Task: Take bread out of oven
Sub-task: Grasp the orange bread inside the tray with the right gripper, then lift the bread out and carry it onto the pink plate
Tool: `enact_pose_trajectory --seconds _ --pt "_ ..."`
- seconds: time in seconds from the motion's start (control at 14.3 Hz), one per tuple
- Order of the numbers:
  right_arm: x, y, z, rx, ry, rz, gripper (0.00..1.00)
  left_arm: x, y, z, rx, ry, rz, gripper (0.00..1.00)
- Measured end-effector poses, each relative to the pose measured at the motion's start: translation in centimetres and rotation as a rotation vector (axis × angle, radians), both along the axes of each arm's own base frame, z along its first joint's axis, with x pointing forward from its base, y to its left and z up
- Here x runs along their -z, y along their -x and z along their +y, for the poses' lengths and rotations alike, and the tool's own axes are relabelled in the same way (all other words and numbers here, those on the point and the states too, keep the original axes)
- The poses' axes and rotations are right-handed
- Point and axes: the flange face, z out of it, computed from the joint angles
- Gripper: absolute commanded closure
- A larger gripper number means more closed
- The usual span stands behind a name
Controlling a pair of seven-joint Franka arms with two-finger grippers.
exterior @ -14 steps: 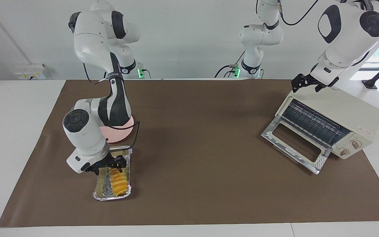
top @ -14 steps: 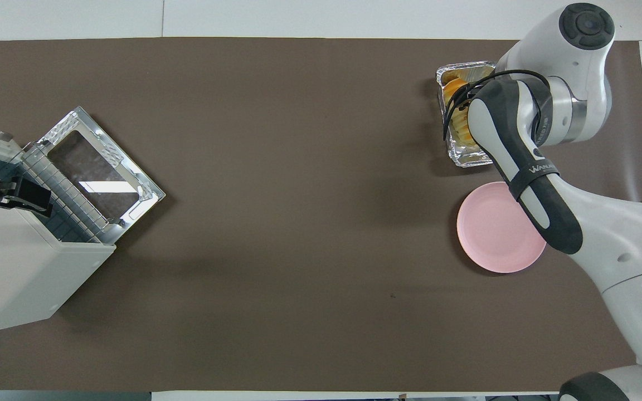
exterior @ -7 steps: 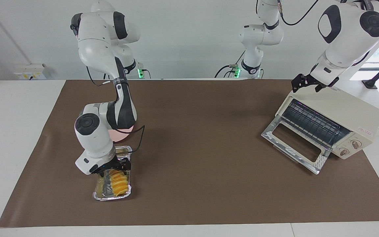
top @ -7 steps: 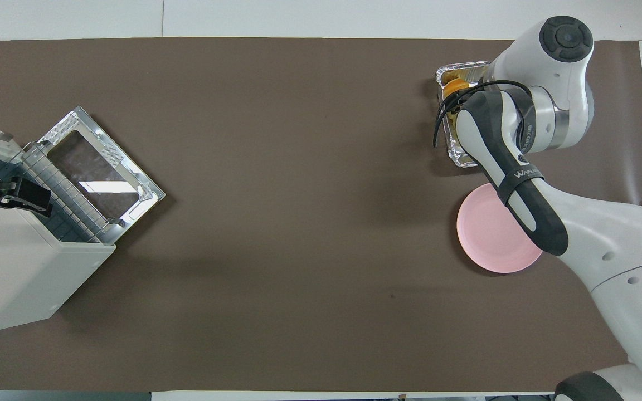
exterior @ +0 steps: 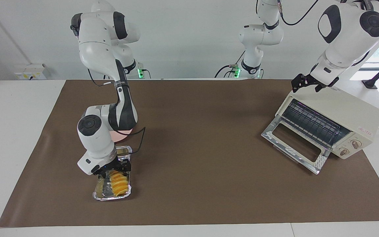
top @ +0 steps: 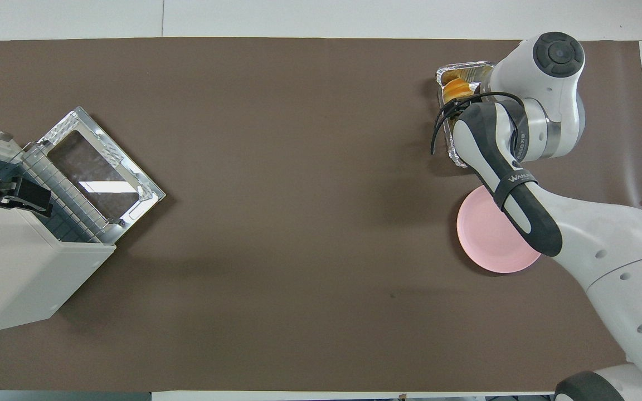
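Right gripper [exterior: 114, 169] hung low over the bread [exterior: 118, 184] in the foil tray [exterior: 101, 193]; its fingers were open, though whether they were moving could not be told. Left gripper [exterior: 304, 84] waited over the oven [exterior: 347, 113], whose door hung open; its fingers fully open.

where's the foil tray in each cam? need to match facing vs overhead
Facing view: the foil tray sits low in the picture, at the right arm's end of the table, under the right end effector.
Overhead view: the foil tray is near the top, largely covered by the right arm.
Shared landmark: the pink plate, beside the tray and nearer to the robots.
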Motion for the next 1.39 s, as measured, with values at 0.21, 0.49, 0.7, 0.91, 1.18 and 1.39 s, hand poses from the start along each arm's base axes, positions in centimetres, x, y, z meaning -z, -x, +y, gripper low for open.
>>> enact_pose_trajectory --seconds 0.21,0.49,0.7,0.91,1.18,1.39 --pt "-0.1 0.0 -0.3 0.004 0.000 -0.002 1.00 0.0 0.0 0.0 0.000 0.000 0.000 0.00" --pt "-0.8 -0.1 -0.8 0.012 0.000 -0.006 1.00 0.0 0.0 0.0 0.000 0.000 0.000 0.00" --pt "-1.8 0.1 -1.2 0.019 0.001 0.011 1.00 0.0 0.0 0.0 0.000 0.000 0.000 0.00" --pt "-4.4 0.9 -1.3 0.023 0.003 0.046 1.00 0.0 0.0 0.0 0.000 0.000 0.000 0.00" --pt "-11.0 3.9 -1.3 0.032 0.001 0.118 1.00 0.0 0.0 0.0 0.000 0.000 0.000 0.00" --pt "-14.6 8.6 -1.7 0.045 -0.028 0.137 1.00 0.0 0.0 0.0 0.000 0.000 0.000 0.00"
